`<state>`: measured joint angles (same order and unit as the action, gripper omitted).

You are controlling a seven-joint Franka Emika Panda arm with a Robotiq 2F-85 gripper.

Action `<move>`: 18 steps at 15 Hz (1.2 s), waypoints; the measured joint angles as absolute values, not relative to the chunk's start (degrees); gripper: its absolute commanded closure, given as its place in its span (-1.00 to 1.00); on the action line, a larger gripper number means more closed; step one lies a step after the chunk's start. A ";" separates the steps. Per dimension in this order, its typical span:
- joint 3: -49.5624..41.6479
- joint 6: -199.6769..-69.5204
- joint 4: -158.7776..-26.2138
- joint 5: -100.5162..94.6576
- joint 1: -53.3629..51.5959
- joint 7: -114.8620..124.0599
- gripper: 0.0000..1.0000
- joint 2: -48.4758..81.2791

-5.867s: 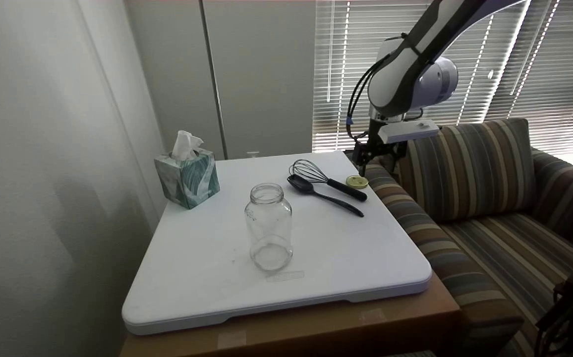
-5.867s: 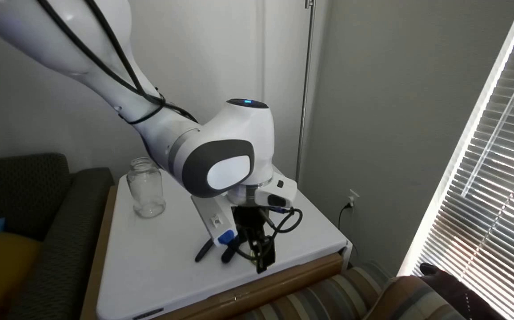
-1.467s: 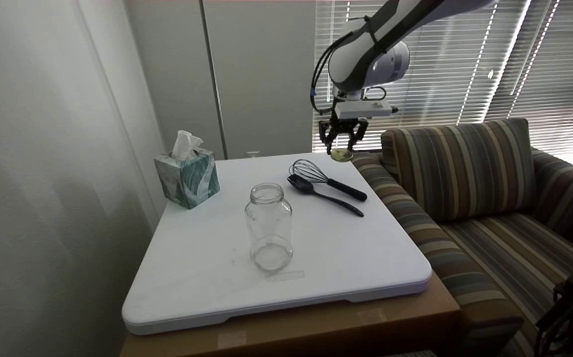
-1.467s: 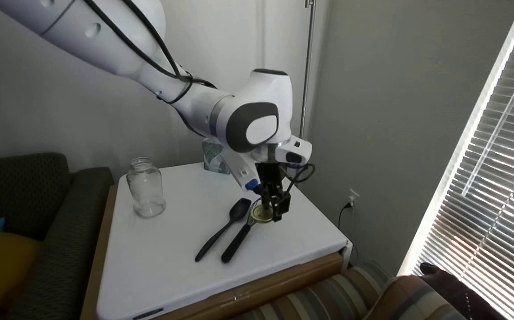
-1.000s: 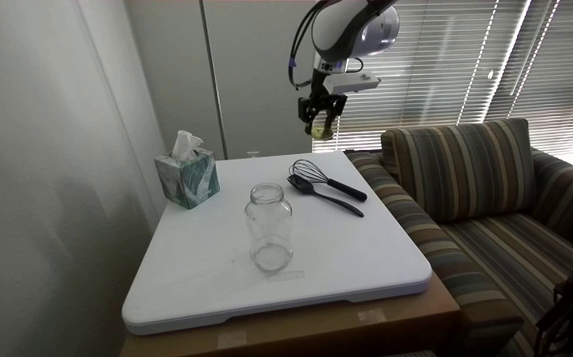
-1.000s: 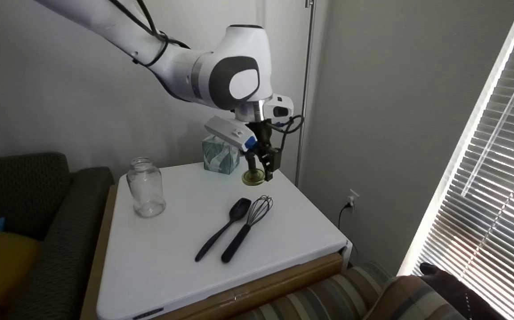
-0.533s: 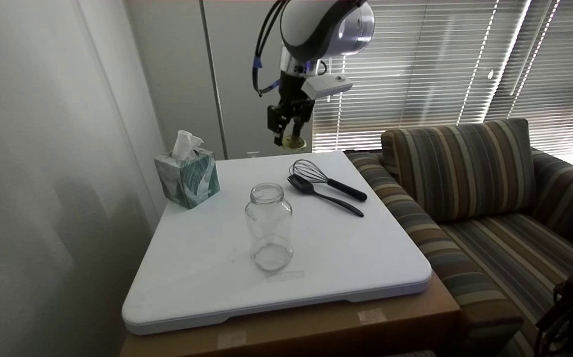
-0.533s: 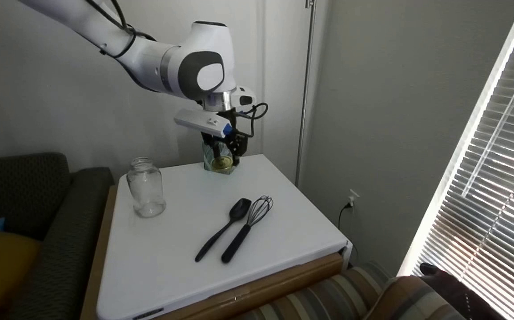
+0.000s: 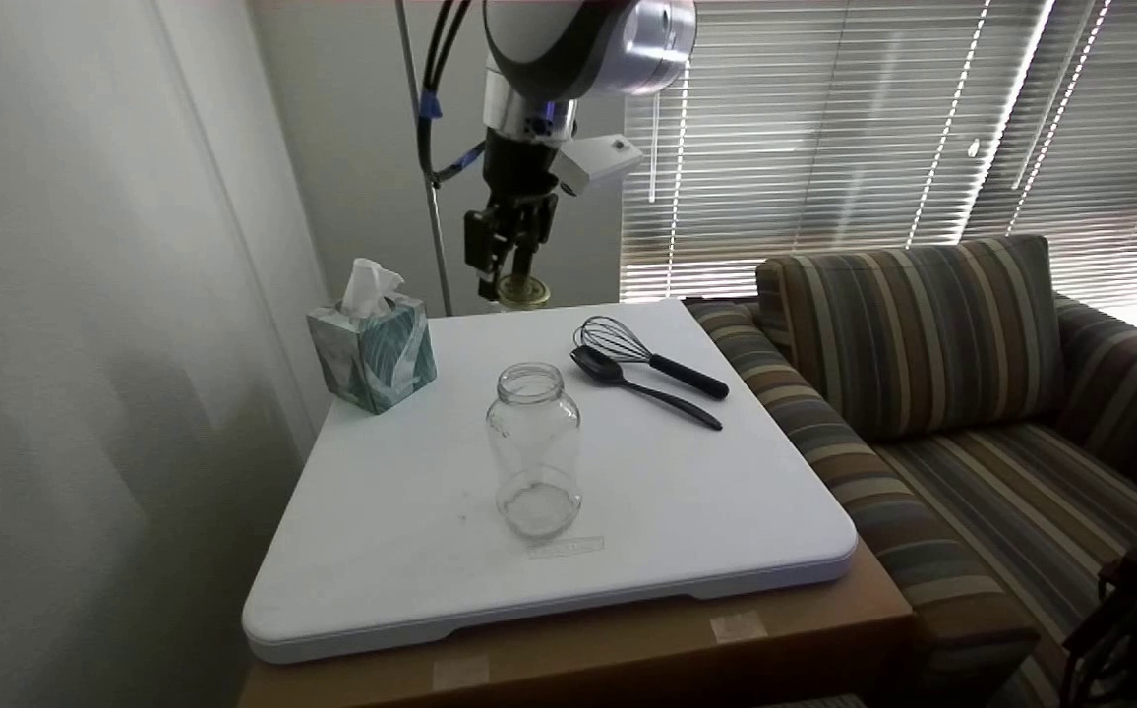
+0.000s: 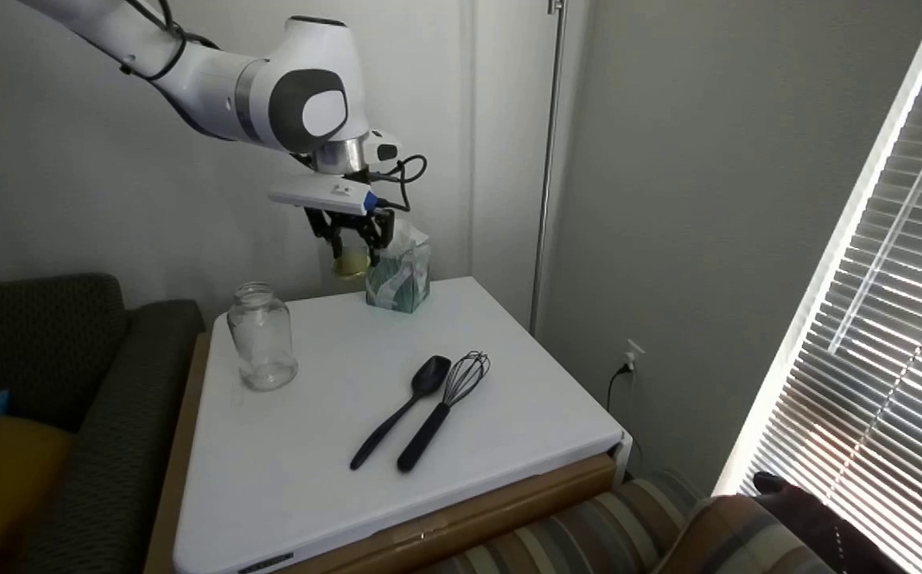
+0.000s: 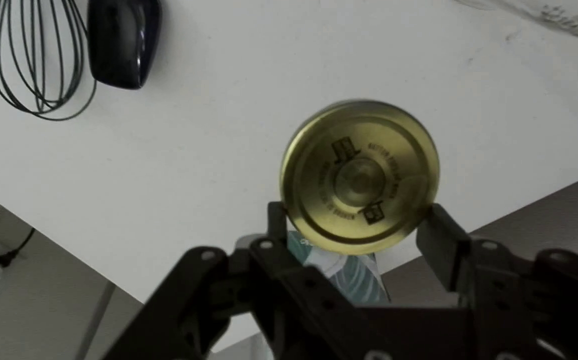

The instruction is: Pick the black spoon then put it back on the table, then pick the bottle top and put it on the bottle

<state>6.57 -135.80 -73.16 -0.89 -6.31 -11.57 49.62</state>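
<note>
My gripper (image 11: 355, 210) is shut on the rim of the olive-gold bottle top (image 11: 360, 175), one finger on each side. In both exterior views the bottle top (image 9: 523, 292) (image 10: 352, 263) hangs from the gripper (image 9: 503, 283) (image 10: 356, 257), above the table (image 9: 411, 551). The bottle (image 9: 534, 452) (image 10: 262, 343), a clear open jar, stands upright on the table, apart from the gripper. Only part of the bottle (image 11: 559, 17) shows at the wrist view's top right. The black spoon (image 9: 596, 365) (image 10: 429, 376) lies flat on the table; its bowl (image 11: 121, 42) shows in the wrist view.
A black whisk (image 9: 687, 376) (image 10: 427, 434) lies beside the spoon. A teal tissue box (image 9: 372, 354) (image 10: 399, 283) stands near the table's edge by the wall and partly shows below the bottle top in the wrist view (image 11: 359, 280). A striped couch (image 9: 942, 334) adjoins the table.
The bottle top, on the table by the whisk handle 5.9 s ago, is now held and raised. The gripper has carried it leftward in both exterior views. Spoon, whisk and bottle have not moved.
</note>
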 measured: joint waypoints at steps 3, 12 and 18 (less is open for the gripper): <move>7.76 -135.21 -72.19 -0.98 -7.62 -13.90 0.17 49.57; 11.10 -132.50 -71.52 -1.04 -9.42 -20.65 0.17 48.75; 10.99 -126.56 -71.52 -3.00 -9.44 -22.84 0.17 47.28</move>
<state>10.99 -126.56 -71.52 -3.00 -9.44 -22.84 47.28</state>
